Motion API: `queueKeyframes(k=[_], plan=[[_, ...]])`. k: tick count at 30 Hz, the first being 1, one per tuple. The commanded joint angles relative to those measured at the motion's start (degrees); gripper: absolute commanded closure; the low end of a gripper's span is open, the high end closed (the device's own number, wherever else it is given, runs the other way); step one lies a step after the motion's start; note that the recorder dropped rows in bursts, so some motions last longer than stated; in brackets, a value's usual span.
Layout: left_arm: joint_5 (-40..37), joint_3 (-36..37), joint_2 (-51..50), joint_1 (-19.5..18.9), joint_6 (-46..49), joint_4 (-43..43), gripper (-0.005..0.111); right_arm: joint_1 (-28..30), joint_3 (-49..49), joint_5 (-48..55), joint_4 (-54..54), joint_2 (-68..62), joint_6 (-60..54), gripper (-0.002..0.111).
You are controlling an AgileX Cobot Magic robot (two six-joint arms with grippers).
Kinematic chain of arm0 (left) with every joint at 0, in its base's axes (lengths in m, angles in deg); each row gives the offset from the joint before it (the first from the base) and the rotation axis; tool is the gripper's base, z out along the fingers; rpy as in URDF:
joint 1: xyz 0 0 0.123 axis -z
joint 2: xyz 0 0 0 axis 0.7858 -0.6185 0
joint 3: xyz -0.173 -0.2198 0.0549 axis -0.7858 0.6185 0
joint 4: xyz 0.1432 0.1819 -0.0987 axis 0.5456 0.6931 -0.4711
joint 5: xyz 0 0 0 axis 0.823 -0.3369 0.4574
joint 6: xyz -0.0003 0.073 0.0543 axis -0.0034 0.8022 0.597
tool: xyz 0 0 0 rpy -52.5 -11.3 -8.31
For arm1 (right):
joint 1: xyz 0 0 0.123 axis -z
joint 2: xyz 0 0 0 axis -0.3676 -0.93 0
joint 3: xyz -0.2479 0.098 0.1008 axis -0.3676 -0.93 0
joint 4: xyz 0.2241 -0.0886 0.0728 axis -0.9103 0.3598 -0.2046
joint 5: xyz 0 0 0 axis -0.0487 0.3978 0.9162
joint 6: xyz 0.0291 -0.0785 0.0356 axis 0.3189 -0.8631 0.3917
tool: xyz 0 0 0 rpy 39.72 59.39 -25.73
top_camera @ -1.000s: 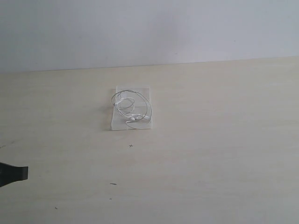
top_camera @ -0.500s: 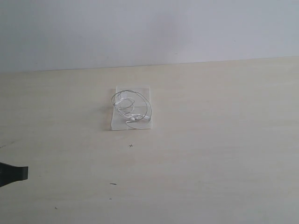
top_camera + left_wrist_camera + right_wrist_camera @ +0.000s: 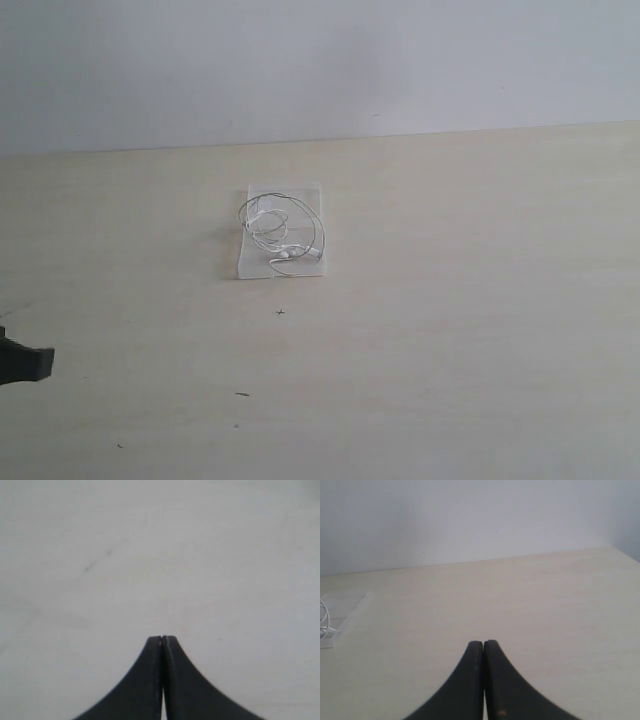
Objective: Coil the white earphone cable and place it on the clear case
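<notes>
Left arm [image 3: 22, 363] over table's [image 3: 450, 350] left side, both jaws pressed together

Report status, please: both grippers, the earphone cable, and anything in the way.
Left gripper shut, empty. Right gripper shut, empty. White earphone cable coiled, lying on clear case. No obstacle seen around it.
</notes>
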Motion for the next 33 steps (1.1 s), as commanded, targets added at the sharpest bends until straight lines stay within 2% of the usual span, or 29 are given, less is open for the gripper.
queueKeyframes(k=[1,5,8,11,13,15,17,21,23,25,28,31,33], plan=[[0.89,-0.72,11.52,-0.33,-1.66,16.76,0.107,0.20,-0.25,-0.07,-0.08,0.31,0.12,0.108],[0.18,-1.68,25.35,-3.12,-2.87,18.25,0.107,0.20,-0.25,-0.07,-0.08,0.31,-0.01,0.108],[0.42,-1.55,36.78,-7.16,-3.18,17.09,0.107,0.20,-0.25,-0.07,-0.08,0.31,-0.01,0.108],[2.18,-1.17,46.50,-11.91,-3.86,10.85,0.107,0.20,-0.25,-0.07,-0.08,0.31,-0.01,0.108],[3.95,-1.05,51.99,-14.17,-5.53,3.80,0.107,0.20,-0.25,-0.07,-0.08,0.31,-0.01,0.108],[5.41,-1.05,56.11,-14.98,-5.99,-2.39,0.107,0.20,-0.25,-0.07,-0.08,0.31,-0.01,0.108],[7.49,-1.05,58.89,-15.11,-5.99,-4.65,0.107,0.20,-0.25,-0.07,-0.08,0.31,-0.01,0.108],[15.34,-1.05,62.72,-15.11,-8.39,-5.25,0.107,0.20,-0.25,-0.07,-0.08,0.31,-0.01,0.108],[16.03,-1.44,63.47,-15.11,-7.85,-5.25,0.107,0.20,-0.25,-0.07,-0.08,0.31,-0.01,0.108],[13.59,-1.84,63.56,-15.11,0.89,-5.25,0.107,0.20,-0.25,-0.07,-0.08,0.31,0.10,0.108],[6.52,-1.96,63.56,-15.11,32.81,-8.89,0.107,0.20,-0.25,-0.07,-0.08,0.31,0.10,0.108],[-0.56,-1.96,63.56,-15.11,64.59,-26.00,0.107,0.20,-0.25,-0.07,-0.08,0.31,0.10,0.108],[-4.46,-1.96,63.56,-15.11,79.38,-38.74,0.107,0.20,-0.25,-0.07,-0.08,0.31,0.10,0.108]])
